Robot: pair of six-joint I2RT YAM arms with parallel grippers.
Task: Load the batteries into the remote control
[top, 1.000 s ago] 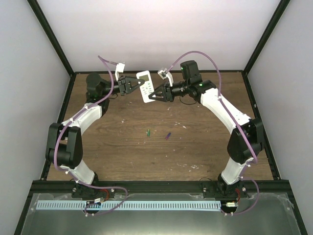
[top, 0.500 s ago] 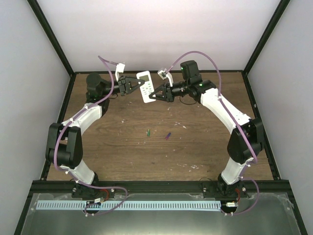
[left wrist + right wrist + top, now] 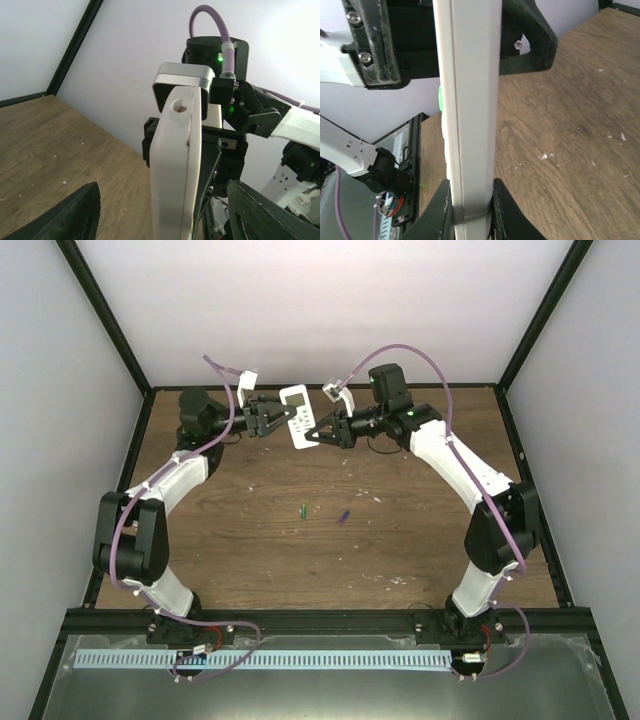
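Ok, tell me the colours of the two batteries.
Green battery and purple battery, best in the top external view.

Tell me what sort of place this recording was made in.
Likely a lab robot test cell: a wooden tabletop boxed in by plain white walls and black frame posts, with left arm and right arm bolted at its near edge.

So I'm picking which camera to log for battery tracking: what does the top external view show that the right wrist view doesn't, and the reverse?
Only the top external view shows the green battery and purple battery, lying apart on the table, nearer the bases than the remote control. Only the right wrist view shows the right tool up close, its fingers pressed against both sides of the remote control. Both show the remote control between the right tool and the left tool, above the table.
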